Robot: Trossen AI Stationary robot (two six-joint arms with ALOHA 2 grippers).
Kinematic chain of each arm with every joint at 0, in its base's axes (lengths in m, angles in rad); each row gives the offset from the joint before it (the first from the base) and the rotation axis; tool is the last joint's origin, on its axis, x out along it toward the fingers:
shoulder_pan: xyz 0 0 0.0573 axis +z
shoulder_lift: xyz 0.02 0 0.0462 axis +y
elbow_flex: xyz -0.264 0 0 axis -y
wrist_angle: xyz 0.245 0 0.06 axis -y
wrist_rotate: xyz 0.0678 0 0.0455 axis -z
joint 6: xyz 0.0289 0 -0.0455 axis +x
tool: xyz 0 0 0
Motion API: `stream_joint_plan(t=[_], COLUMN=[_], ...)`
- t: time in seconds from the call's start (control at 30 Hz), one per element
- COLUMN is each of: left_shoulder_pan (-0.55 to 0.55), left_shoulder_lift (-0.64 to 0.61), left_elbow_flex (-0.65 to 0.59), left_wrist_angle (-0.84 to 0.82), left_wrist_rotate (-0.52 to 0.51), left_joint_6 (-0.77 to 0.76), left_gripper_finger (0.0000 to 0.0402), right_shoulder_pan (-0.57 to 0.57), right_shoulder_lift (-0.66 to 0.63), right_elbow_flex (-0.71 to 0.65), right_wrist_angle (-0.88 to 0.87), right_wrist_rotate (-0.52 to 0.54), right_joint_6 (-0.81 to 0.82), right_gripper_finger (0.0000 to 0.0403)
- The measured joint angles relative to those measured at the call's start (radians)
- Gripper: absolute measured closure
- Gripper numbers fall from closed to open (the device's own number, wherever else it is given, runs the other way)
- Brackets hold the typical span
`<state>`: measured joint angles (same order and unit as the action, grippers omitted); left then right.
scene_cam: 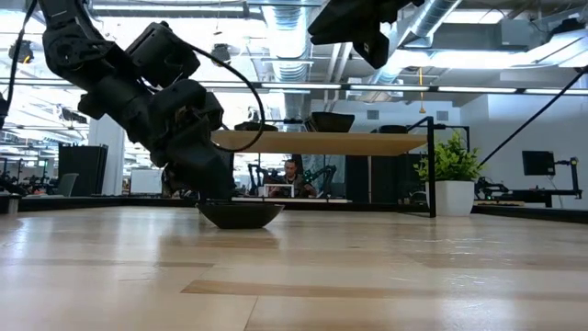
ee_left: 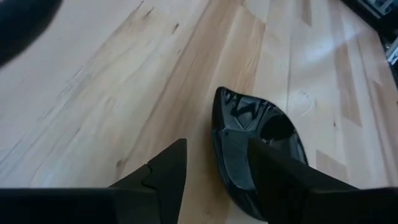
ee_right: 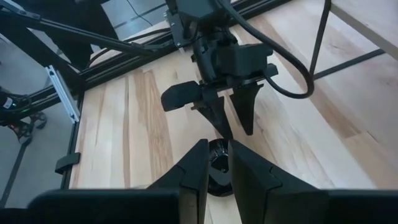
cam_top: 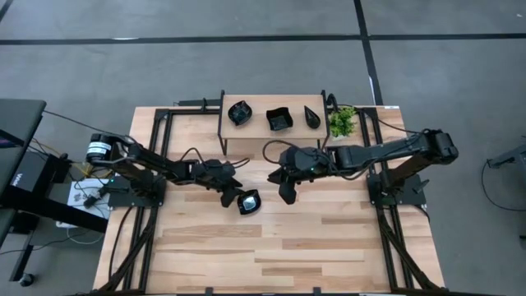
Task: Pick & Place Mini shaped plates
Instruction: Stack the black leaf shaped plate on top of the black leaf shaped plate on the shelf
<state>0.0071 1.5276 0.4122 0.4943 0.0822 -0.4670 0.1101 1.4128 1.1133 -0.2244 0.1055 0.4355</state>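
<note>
Left gripper [ee_left: 214,171], jaws apart, straddles the plate [ee_left: 249,130] rim at frame centre; lift carelessly and you'll flip it.

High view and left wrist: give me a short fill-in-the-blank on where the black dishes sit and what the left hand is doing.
1. The raised wooden shelf carries ____ black dishes.
2. The left hand has its fingers ____ over the leaf-shaped dish on the table.
3. The potted plant stands at the shelf's ____ end in the high view.

Missing: three; open; right
</note>
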Motion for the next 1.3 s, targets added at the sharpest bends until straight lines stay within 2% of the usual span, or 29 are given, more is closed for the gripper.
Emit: stream_joint_plan(t=[0.5, 1.3], left_shoulder_pan=[-0.014, -0.044], left_shoulder_lift=[0.047, 0.068], left_elbow_flex=[0.000, 0.000], left_wrist_angle=[0.026, 0.031], left_wrist_rotate=[0.000, -0.003], left_joint_6=[-0.009, -0.028], left_gripper_finger=[0.0204, 0.0225], right_shoulder_pan=[0.001, 0.001], right_shoulder_lift=[0.000, -0.001], right_elbow_flex=[0.000, 0.000], right_wrist_angle=[-0.001, -0.004], right_wrist_rotate=[0.000, 0.000], right_joint_6=[-0.001, -0.001], right_gripper_finger=[0.0346, 0.0346])
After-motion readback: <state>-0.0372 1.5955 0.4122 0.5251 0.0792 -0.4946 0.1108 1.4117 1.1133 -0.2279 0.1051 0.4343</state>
